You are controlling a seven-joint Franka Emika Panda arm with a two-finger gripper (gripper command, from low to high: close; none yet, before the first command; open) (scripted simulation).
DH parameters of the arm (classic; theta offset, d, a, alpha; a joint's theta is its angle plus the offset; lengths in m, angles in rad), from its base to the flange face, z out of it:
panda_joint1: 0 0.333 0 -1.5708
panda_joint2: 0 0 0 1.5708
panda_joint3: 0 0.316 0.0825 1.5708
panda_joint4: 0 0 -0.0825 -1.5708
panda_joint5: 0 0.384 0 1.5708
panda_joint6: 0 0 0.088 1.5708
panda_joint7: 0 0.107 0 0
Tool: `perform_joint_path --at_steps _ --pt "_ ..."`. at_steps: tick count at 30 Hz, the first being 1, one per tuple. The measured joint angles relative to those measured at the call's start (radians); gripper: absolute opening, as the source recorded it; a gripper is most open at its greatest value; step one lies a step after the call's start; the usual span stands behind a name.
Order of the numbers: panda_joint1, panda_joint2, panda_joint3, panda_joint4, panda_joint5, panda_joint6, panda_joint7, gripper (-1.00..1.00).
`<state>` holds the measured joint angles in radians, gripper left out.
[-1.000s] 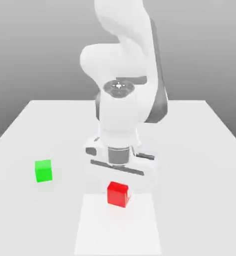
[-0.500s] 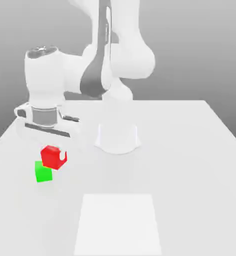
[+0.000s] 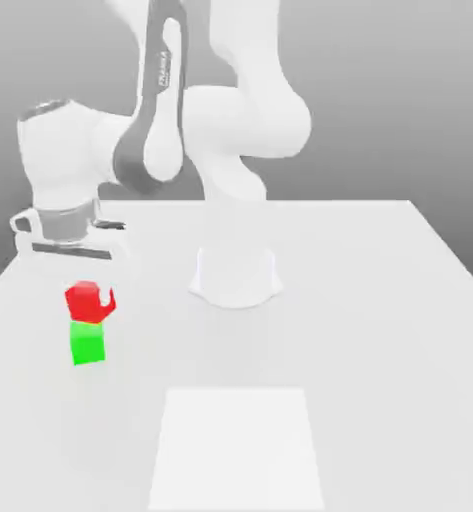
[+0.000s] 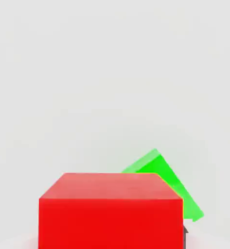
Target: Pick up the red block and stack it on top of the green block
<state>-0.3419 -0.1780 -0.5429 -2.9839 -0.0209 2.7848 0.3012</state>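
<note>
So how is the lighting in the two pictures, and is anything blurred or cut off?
Exterior view: soft, even light, grey backdrop fading lighter upward, a faint shadow under the green block; the white hand blends into the pale table. Hand view: flat shadowless light; the red block is cropped at the frame edge.

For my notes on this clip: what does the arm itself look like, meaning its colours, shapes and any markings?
The arm is a glossy white, rounded, chunky-jointed body with dark grey panels along its inner sides. One grey strip near the top carries small white lettering, too small to read. The wrist ends in a white cylinder above a grey metallic collar and a flat white hand block. It rises from a round white base. No cables are visible.
</note>
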Motion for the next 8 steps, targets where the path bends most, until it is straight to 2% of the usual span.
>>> perform_joint_path --at_steps 8 --pt "0.081 0.102 -0.039 0.005 0.141 0.08 -0.095 -1.0"
